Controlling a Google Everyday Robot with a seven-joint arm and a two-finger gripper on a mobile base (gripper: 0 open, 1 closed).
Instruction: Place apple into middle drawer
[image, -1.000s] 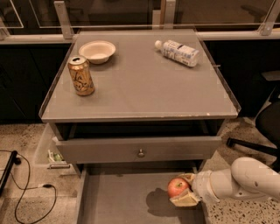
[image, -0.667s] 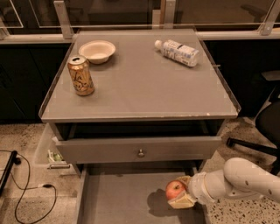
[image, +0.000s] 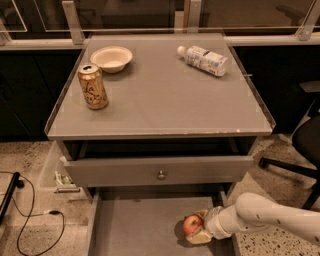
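Reaching in from the right, the tool (image: 196, 227) grips the apple (image: 191, 223) at the right side of the open middle drawer (image: 140, 230), below the bench (image: 165, 95).

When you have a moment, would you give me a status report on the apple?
End effector down in the open middle drawer, closed on the apple. Apple near the drawer's right wall. Nothing blocking it.
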